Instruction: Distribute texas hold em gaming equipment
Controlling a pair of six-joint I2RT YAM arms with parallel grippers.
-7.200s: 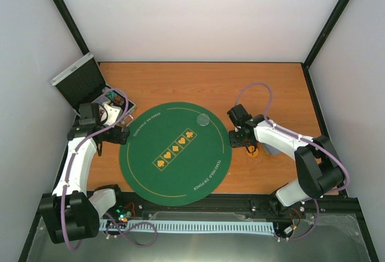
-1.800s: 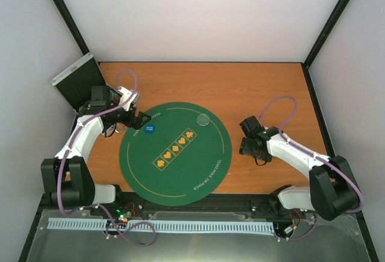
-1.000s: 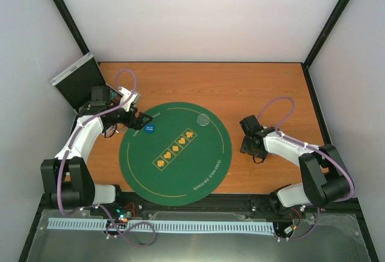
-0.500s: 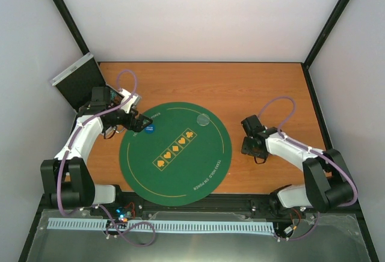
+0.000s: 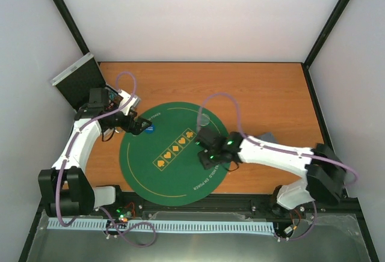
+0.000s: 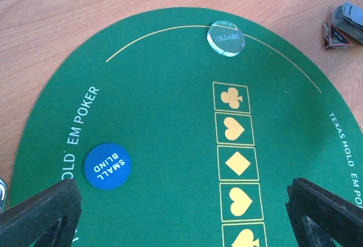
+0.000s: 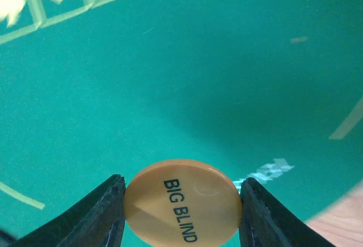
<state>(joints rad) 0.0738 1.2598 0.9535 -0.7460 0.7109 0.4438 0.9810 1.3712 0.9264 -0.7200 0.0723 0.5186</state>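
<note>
An orange disc (image 7: 182,201) marked BIG BLIND sits edge to edge between the fingers of my right gripper (image 7: 182,206), which is shut on it just above the green mat (image 7: 170,77). From above, the right gripper (image 5: 208,154) hangs over the mat's near right part. A blue SMALL BLIND disc (image 6: 108,166) lies flat on the mat's left side, and a clear dealer disc (image 6: 226,37) rests near the far rim. My left gripper (image 6: 181,227) is open and empty, close beside the blue disc (image 5: 150,129). Playing cards (image 6: 350,21) and a black triangle marker (image 6: 334,36) lie on the wood beyond the mat.
The silver case (image 5: 78,82) with black lining stands open at the table's far left corner, behind my left arm. The round green mat (image 5: 174,175) fills the middle of the wooden table (image 5: 252,88). A grey stack (image 5: 268,137) lies right of the mat.
My right arm has swung left from the wood beside the mat to over the mat's near right part, carrying the orange disc. The left gripper has barely shifted; the blue disc lies still.
</note>
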